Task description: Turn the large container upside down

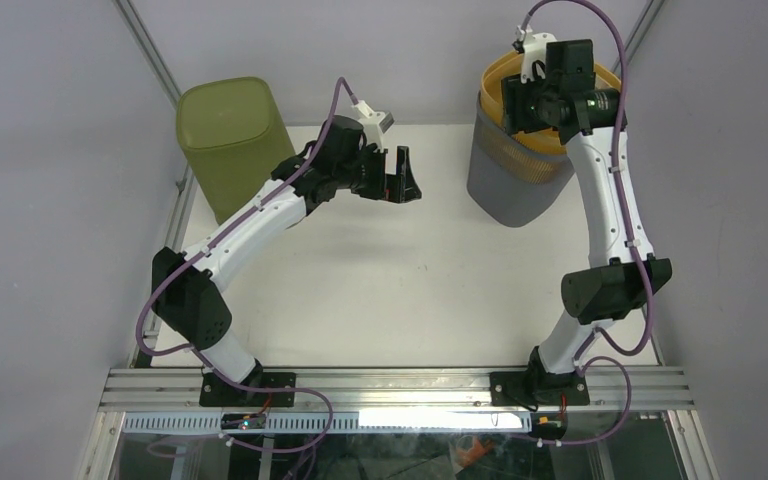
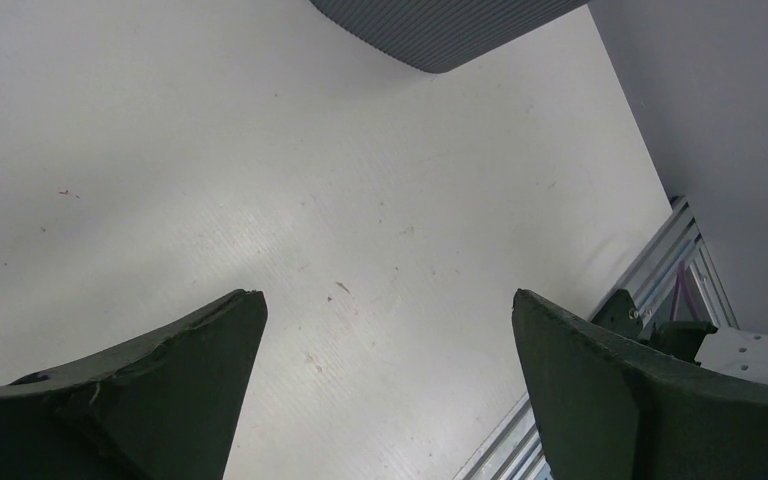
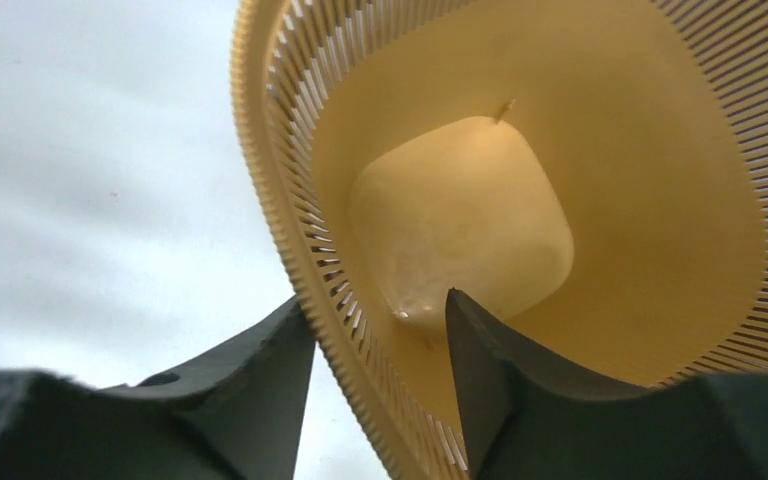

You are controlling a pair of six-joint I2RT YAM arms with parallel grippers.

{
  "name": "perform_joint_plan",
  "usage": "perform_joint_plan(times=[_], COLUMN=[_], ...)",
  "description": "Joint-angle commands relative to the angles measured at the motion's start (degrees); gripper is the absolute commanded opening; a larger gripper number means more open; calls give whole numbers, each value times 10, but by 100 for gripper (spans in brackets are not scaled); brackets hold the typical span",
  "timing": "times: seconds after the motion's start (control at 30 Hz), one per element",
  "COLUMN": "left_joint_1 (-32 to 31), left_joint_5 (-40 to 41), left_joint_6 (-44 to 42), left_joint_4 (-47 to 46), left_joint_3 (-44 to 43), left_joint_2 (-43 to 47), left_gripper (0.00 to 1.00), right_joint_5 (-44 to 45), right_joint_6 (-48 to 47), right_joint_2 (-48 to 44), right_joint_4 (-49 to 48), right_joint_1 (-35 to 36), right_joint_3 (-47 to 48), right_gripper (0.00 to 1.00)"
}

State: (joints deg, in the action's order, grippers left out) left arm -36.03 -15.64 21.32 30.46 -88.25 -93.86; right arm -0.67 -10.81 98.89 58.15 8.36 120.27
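The large container (image 1: 520,160) is a slotted basket, grey outside and yellow inside, standing open side up at the back right of the table. My right gripper (image 1: 538,92) is at its near rim. In the right wrist view the gripper (image 3: 375,297) straddles the basket's rim (image 3: 290,230). One finger (image 3: 260,380) presses the outside and the other finger (image 3: 500,370) is inside, not yet against the wall. My left gripper (image 1: 405,186) is open and empty above the middle of the table, left of the basket. In the left wrist view the left gripper (image 2: 388,292) shows bare table between wide jaws, with the basket's grey base (image 2: 440,30) at the top.
A green tub (image 1: 232,140) stands bottom up at the back left corner, beside my left forearm. Grey walls close in the table (image 1: 400,290) on the left, back and right. An aluminium rail (image 1: 400,385) runs along the near edge.
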Motion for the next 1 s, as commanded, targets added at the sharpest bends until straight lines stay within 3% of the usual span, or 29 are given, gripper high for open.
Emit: perform_joint_plan(times=[0.0,0.07,0.17,0.2,0.37,0.67,0.8,0.97], left_joint_1=[-4,-4,-4,-4,-4,9,11,12], left_joint_5=[-14,-12,-13,-18,-89,-61,-89,-90], left_joint_6=[-16,-17,-14,-11,8,136,230,286], left_joint_4=[-22,-21,-22,-22,-19,-42,-105,-147], left_joint_3=[4,4,-4,-8,-47,-130,-118,-93], left_joint_2=[16,16,14,12,-2,-12,-22,-39], left_gripper=[99,99,99,99,99,99,97,90], right_joint_5=[-45,-65,-90,-90,-42,103,169,167], right_joint_6=[-4,-2,7,11,57,173,192,209], right_joint_2=[-17,-22,-32,-35,-49,-53,-55,-58], right_joint_4=[-3,2,9,12,13,18,-9,-29], right_joint_1=[-4,-4,-3,-1,17,146,210,225], right_joint_3=[37,33,28,27,50,81,57,28], right_gripper=[48,39,5,0,0,0,0,0])
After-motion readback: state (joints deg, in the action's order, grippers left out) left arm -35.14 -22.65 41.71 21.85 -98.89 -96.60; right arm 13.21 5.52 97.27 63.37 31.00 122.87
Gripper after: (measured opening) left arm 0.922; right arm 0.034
